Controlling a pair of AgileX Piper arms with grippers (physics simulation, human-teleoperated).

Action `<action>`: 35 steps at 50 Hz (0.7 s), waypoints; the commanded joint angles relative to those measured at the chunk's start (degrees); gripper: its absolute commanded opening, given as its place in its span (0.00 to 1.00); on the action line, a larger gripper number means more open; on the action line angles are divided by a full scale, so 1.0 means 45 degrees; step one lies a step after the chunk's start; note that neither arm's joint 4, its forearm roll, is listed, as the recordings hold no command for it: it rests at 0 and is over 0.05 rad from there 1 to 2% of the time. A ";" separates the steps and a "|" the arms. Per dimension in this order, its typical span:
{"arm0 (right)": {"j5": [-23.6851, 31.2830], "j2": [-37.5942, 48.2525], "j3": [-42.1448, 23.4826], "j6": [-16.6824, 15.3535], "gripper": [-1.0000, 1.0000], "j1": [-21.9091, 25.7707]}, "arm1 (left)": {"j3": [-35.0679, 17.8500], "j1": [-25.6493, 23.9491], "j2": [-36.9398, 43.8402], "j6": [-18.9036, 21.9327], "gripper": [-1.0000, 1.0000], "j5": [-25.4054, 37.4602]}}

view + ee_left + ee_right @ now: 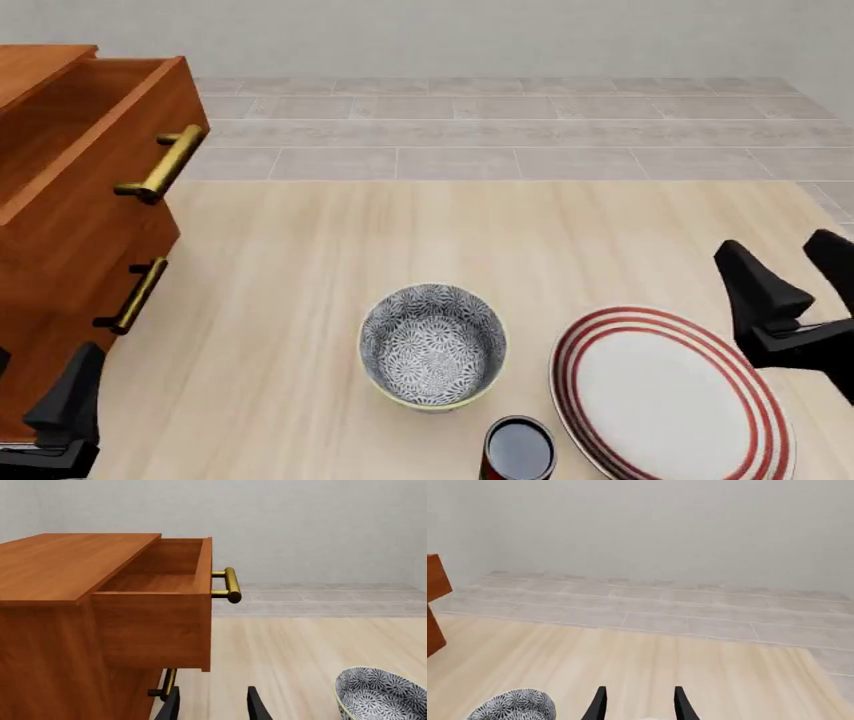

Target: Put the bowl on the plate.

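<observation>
The bowl (433, 346), deep with a grey-and-white floral pattern and a pale yellowish rim, stands upright on the wooden table, left of the plate (667, 393). The plate is flat and white with red rings, and the two are apart. My right gripper (777, 246) hovers open and empty above the plate's far right edge. My left gripper (44, 355) is open at the near left, by the cabinet, well left of the bowl. The bowl (380, 695) shows at the left wrist view's corner beside the open left gripper (212, 700). In the right wrist view the bowl (514, 705) lies beside the open right gripper (639, 695).
A wooden cabinet (67, 230) with brass handles stands at the left, its top drawer (160, 580) pulled open. A small dark round can (518, 448) sits near the front edge between the bowl and the plate. A grey tiled strip (507, 130) runs along the table's far side.
</observation>
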 commanded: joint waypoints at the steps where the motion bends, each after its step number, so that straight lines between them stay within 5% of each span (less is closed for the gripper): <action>1: 0.0371 0.3774 -0.2918 -0.0155 1.00 0.1785 | 0.0000 0.0000 0.0000 0.0000 1.00 0.0000; 12: 0.0844 0.6331 -0.3994 -0.0933 1.00 0.2733 | 0.0000 0.0000 0.0000 0.0000 1.00 0.0000; 35: 0.2527 1.0068 -0.6328 -0.0976 1.00 0.5438 | 0.0000 0.0000 0.0000 0.0000 1.00 0.0000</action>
